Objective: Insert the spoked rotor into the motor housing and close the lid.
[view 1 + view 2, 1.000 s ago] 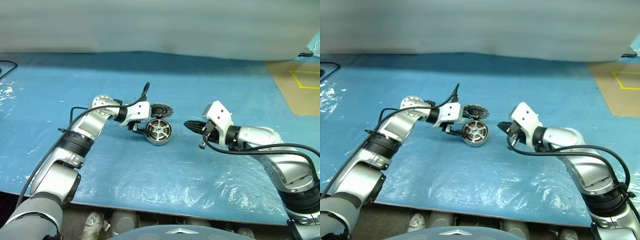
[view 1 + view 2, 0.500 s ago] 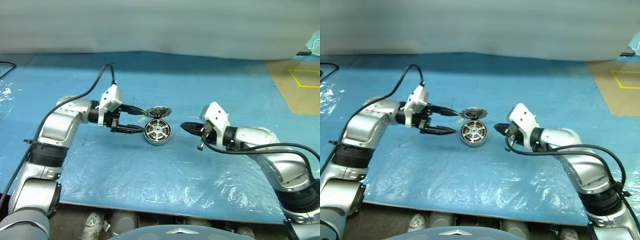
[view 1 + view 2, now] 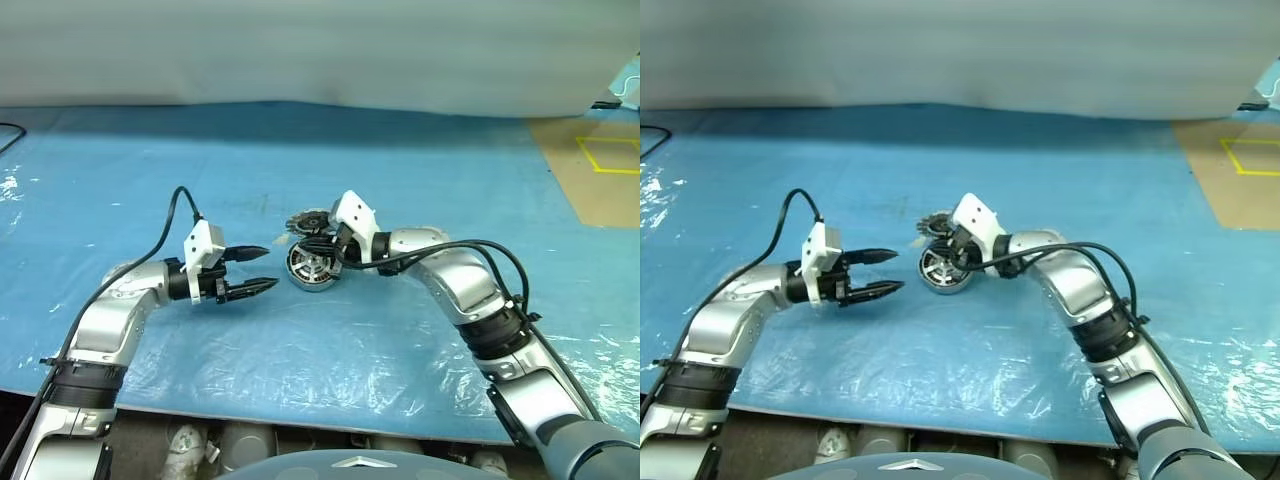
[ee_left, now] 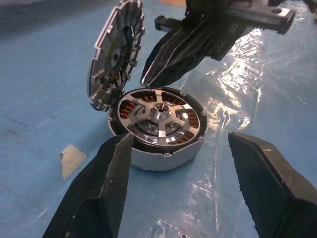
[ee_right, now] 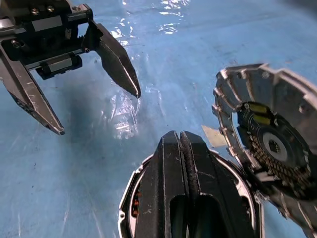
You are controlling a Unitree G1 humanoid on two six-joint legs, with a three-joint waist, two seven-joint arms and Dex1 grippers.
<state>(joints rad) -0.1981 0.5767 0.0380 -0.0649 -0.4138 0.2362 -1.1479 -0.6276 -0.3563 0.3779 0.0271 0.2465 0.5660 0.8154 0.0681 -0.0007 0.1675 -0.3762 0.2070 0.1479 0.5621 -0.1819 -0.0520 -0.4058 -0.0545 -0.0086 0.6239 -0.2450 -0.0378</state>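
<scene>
Motor housing [image 4: 158, 131] on blue sheet [image 4: 44, 114], spoked rotor [image 4: 161, 115] seated inside. Lid [image 4: 113, 54] propped upright against rim. Right gripper [image 4: 148, 79] pinched together above; left fingers [image 4: 106, 168] spread.

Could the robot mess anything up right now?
Maybe. The round silver ribbed lid leans on edge against the short silver motor housing, so a nudge from the shut right gripper could tip it the wrong way. The thin spoked rotor might lift if bumped.

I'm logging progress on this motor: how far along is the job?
Done: the rotor sits inside the housing, its spokes over the copper windings. In hand: the shut right gripper is over the housing beside the lid, while the left gripper waits open and empty. Left: the lid stands tilted on edge at the rim, not yet closed.
</scene>
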